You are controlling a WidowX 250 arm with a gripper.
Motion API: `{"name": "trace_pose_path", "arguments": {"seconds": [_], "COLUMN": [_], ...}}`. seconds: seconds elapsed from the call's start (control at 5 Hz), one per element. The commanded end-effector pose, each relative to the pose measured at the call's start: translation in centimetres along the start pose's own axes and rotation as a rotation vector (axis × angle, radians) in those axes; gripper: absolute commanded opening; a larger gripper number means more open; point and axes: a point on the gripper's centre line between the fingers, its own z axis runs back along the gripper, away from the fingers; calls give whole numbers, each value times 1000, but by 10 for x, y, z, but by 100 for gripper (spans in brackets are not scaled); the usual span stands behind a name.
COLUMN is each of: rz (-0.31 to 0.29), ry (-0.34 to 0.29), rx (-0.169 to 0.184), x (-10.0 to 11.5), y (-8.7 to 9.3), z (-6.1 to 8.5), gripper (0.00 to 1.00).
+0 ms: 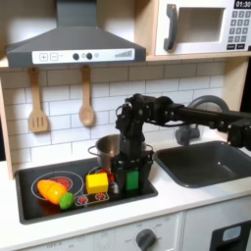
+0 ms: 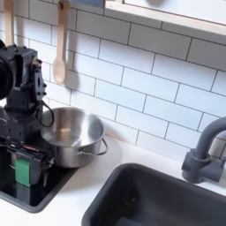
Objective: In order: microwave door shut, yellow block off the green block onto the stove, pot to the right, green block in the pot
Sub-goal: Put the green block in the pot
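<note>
The black gripper [image 1: 131,173] is hanging low over the black flat toy stove [image 1: 39,206], and its jaws are straddling the small green cube-like block [image 2: 25,169], which is sitting between the fingers in the second exterior view. I cannot tell whether the jaws are pressing on it or only bracketing it.

The small bright yellow cube-like block [image 1: 97,182] is lying on the stove just beside the green block, on the first exterior view's left. The shiny round steel pot [image 2: 71,134] is standing right behind the gripper at the stove's back edge, near the white bench [image 2: 88,190]. The white toy microwave door [image 1: 196,28] with its dark window is looking shut.

By my judgement, the risks are these:
- The green block's faces are looking smooth and hard, so a light or off-centre pinch could be letting it slip or twist out on the lift.
- The pot's rim is rising close to the fingers, so a low carry could be clipping it and sliding the light steel pot.
- The yellow block is so near that a finger could be nudging it.

The pot is gleaming and mirror-like, with a looped side handle, while the stove is glossy with red ringed burners.
</note>
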Motion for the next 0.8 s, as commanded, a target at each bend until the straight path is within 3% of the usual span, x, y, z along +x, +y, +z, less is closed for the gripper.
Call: {"name": "trace_pose_path", "arguments": {"seconds": [0.0,0.2,0.4,0.6], "rz": [9,28,11,9], "ry": [21,45,54,53], "rx": [5,-18,-3,1], "x": [1,0,-2,-2], "y": [2,1,2,1], "z": [-7,-10,-12,-12], "gripper": [100,100,100,46]}}
